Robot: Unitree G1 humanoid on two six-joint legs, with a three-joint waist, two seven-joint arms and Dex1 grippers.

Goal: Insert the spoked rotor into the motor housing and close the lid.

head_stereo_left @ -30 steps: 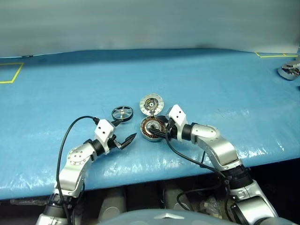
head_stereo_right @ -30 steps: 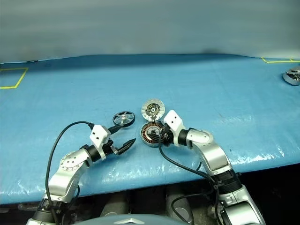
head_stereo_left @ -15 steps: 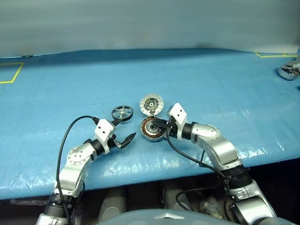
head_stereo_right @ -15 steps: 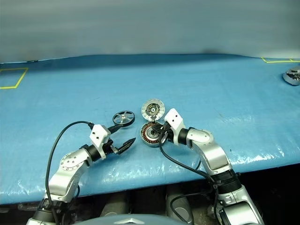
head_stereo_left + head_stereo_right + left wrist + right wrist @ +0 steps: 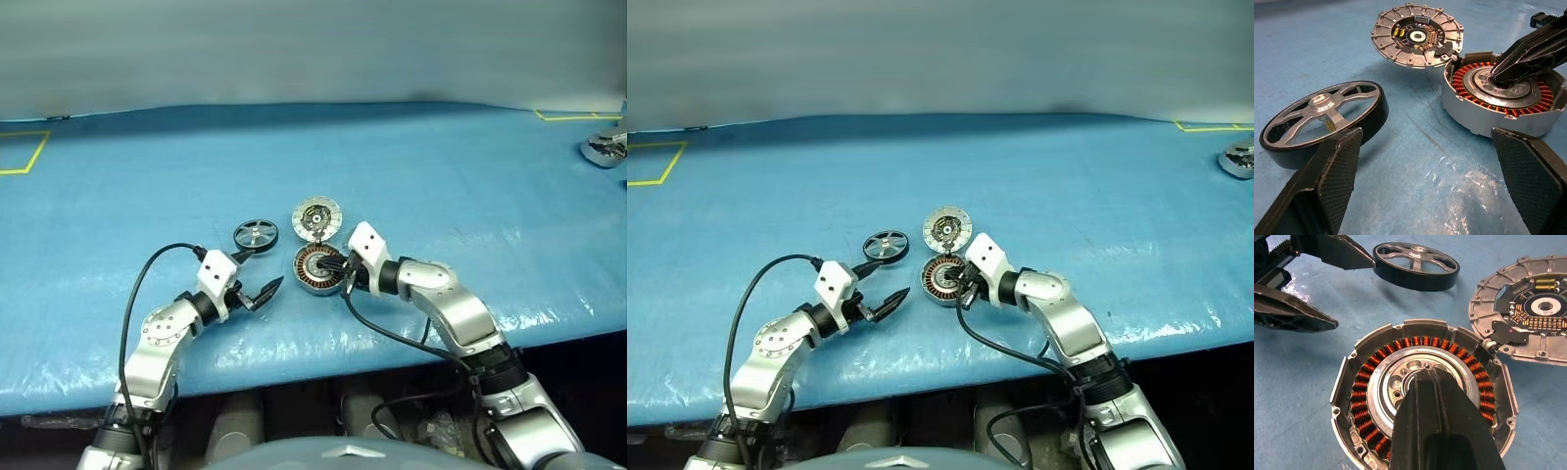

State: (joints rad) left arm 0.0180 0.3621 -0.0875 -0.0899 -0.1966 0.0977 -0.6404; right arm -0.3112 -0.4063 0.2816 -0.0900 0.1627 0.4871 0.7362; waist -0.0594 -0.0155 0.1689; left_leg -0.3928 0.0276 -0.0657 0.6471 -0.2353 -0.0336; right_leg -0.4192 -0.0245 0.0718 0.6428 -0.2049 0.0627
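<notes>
Right gripper (image 5: pixel 338 275): black fingers pressed together, tips down on the silver centre of the motor housing; gripping nothing that can be seen.
Left gripper (image 5: pixel 261 281): fingers spread wide, holding nothing, hovering just above the cloth beside the rotor; finger pads (image 5: pixel 1334 171) carry a fine cross-hatched texture.
Motor housing (image 5: pixel 1422 391): shallow round silver cup, ring of copper-brown windings around a smooth silver hub; sits near the front edge of the table, about midway along it.
Lid (image 5: pixel 1418 34): flat grey disc with radial ribs and a dark centre with small gold parts; seems to lean on the housing's far rim, though contact is hard to confirm.
Spoked rotor (image 5: pixel 1320 120): thin black rim, silver spokes and hub, lying flat, left of the lid and apart from it.
Table (image 5: pixel 470 176): covered in a wrinkled blue plastic sheet.
</notes>
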